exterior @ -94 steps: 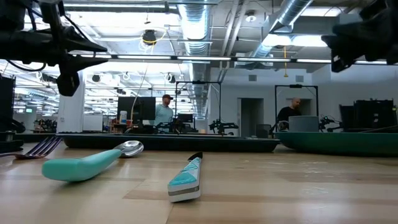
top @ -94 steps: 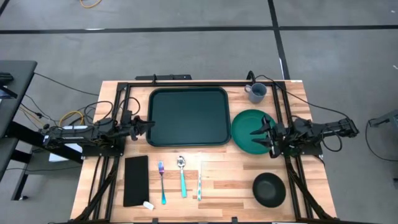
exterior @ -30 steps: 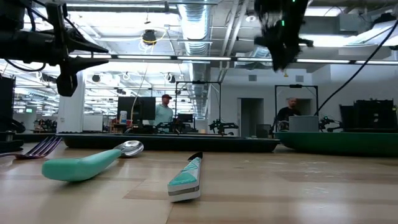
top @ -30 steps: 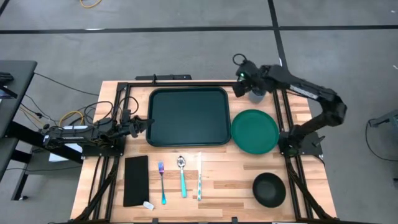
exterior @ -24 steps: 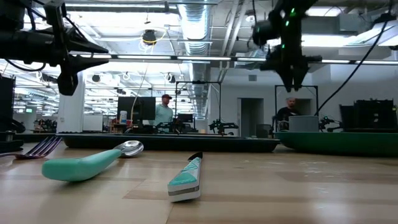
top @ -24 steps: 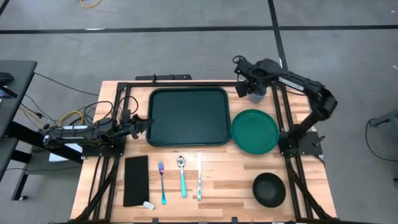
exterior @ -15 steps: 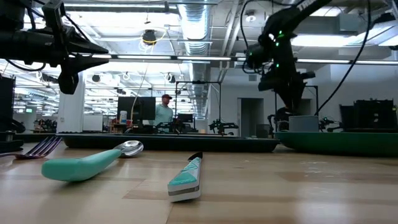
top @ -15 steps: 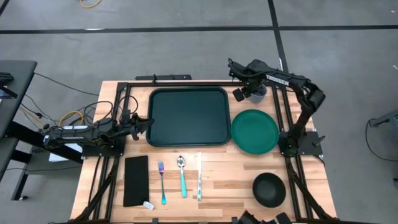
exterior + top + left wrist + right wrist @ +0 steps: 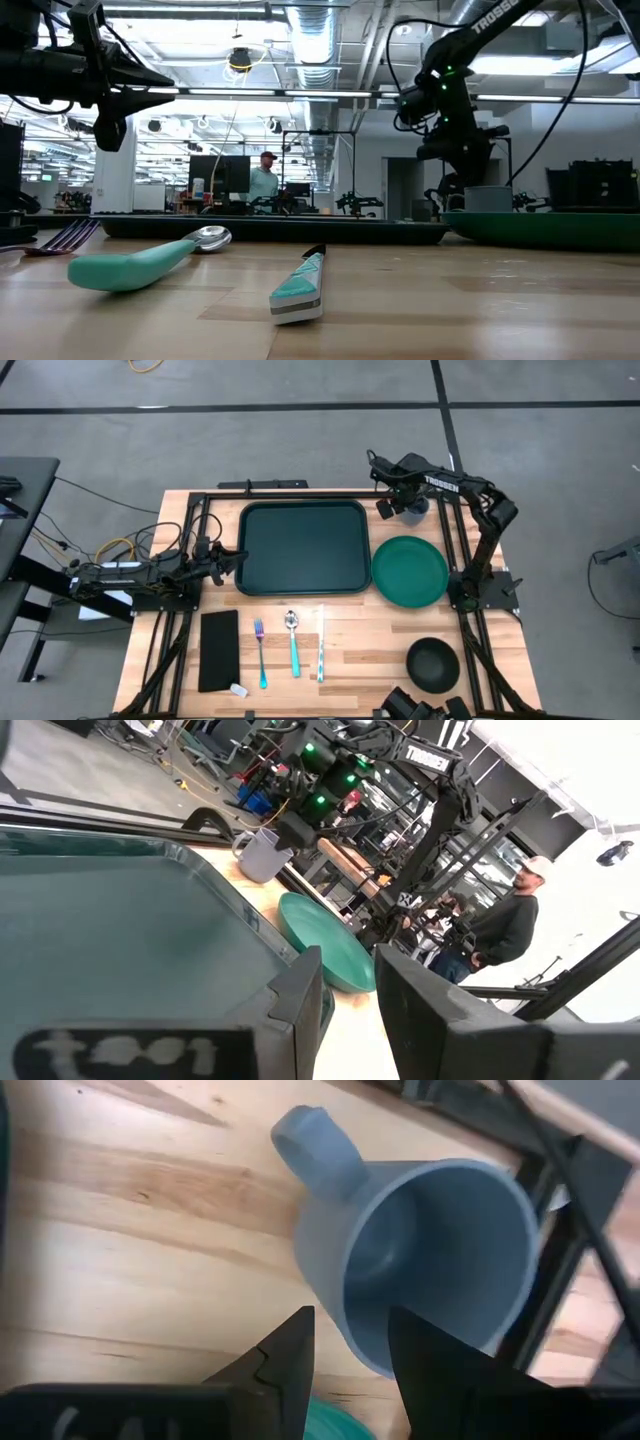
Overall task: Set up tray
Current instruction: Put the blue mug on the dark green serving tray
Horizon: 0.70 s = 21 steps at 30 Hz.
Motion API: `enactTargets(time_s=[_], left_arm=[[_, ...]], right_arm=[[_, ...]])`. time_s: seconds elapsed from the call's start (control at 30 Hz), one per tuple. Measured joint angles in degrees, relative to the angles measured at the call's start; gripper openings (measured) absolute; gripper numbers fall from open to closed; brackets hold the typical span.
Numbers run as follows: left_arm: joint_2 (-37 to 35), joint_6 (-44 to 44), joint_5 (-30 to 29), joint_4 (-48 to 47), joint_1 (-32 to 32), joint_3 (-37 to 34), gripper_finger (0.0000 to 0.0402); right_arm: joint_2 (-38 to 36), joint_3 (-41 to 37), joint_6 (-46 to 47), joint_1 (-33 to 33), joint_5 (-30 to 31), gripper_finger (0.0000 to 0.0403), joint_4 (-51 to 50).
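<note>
At the bench's (image 9: 350, 645) far corner, your right gripper (image 9: 345, 1342) hovers over the grey mug (image 9: 420, 1260), jaws slightly spread around its rim. Your left gripper (image 9: 350, 990) waits beside the tray (image 9: 303, 547), jaws narrowly parted.

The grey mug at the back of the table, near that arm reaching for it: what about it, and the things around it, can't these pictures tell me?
- Grey mug: in the high view the right gripper covers part of it.
- Its base: the right wrist view looks into it from above.
- Tray: only an edge-on strip in the low view.
- Black bowl: its inside is too dark in the high view.
- Left gripper: beside the tray, waiting.
</note>
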Motion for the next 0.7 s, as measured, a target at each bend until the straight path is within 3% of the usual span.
enactTargets(time_s=[0.33,0.43,0.6,0.7], left_arm=[[0.02,0.0,0.04,0.0,-0.01,0.0,0.0084],[0.02,0.0,0.04,0.0,0.01,0.0,0.0084],[0.01,0.0,0.04,0.0,0.0,0.0,0.0084],[0.01,0.0,0.04,-0.01,0.0,0.0,0.0084]], right_arm=[[0.09,-4.21,1.31,0.0,-0.9,0.0118,2.85],[0.09,-4.33,1.11,0.1,-0.77,0.0094,3.39],[0.09,-4.33,-0.35,0.12,-0.77,0.0015,4.14],[0.09,-4.37,-0.4,0.1,-0.68,0.0012,4.54]])
